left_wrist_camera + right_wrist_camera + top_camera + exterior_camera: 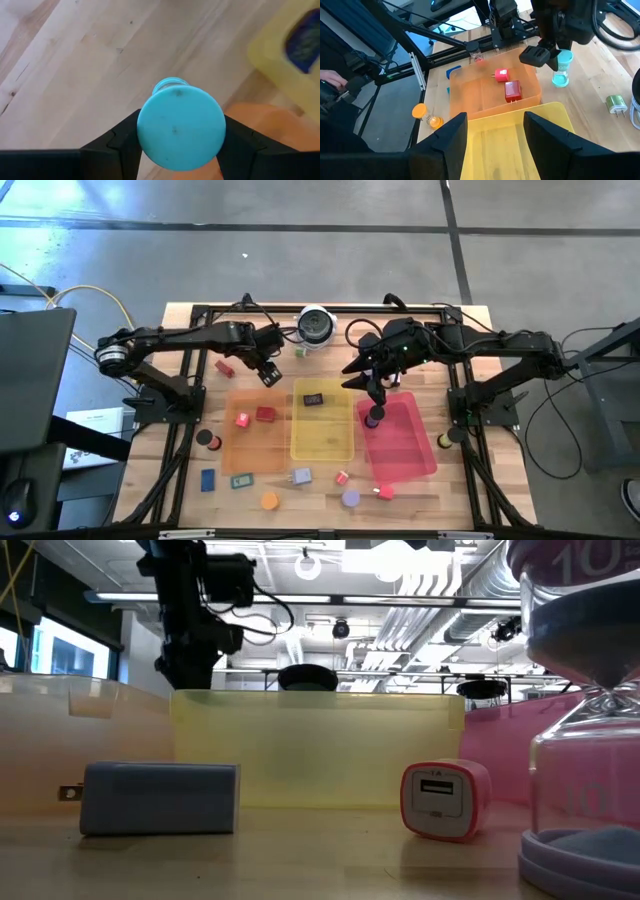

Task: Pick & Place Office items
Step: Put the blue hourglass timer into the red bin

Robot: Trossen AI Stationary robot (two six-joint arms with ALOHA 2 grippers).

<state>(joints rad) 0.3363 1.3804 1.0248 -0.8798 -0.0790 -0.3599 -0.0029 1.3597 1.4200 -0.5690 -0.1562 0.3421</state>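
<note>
Left gripper (175,150) is clamped on a teal hourglass timer (181,127), standing on bare wood beside the orange tray (495,90). Judged light, rigid, slippery plastic with a fragile glass waist; best held by the wide end cap. Right gripper (495,132) is held above the yellow tray (505,150), fingers apart, empty.

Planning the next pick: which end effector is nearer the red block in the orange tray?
Left. The left end effector hangs beside the orange tray, near the red block; the right end effector is beyond the yellow tray, at the red tray.
</note>
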